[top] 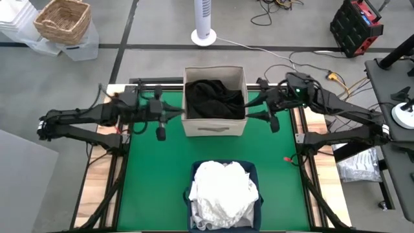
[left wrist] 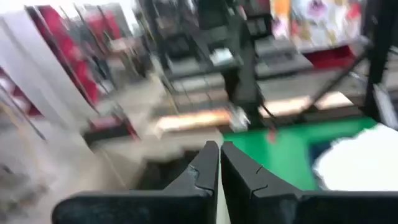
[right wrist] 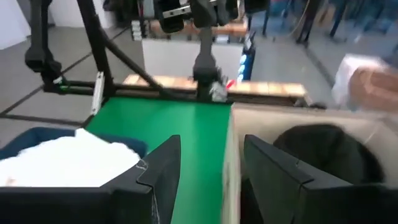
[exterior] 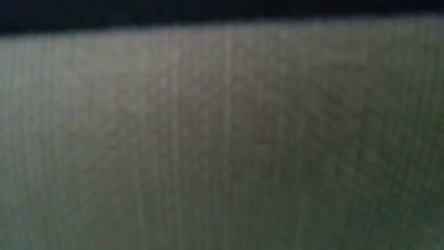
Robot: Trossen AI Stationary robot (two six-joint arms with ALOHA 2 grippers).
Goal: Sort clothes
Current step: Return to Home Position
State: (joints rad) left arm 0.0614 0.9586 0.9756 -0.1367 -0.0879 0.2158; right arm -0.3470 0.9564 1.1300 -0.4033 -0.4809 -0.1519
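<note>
Hanging left gripper (top: 160, 133): fingers pressed together, empty, just beside the beige fabric box (top: 214, 129), left wall.
Right gripper (top: 273, 123): fingers apart, empty, beside the box's right wall.
Box contents: black garment (top: 213, 100).
Navy blue bin (top: 253, 172): white clothes (top: 223, 191) heaped above the rim.
Green mat (top: 155, 188): no loose clothes visible.
Progress: sorting apparently done; only parking both arms left.

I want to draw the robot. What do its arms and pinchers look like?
The left arm and right arm are black, long and thin, built from jointed segments. The left gripper and right gripper each have two flat, black, angular fingers.
</note>
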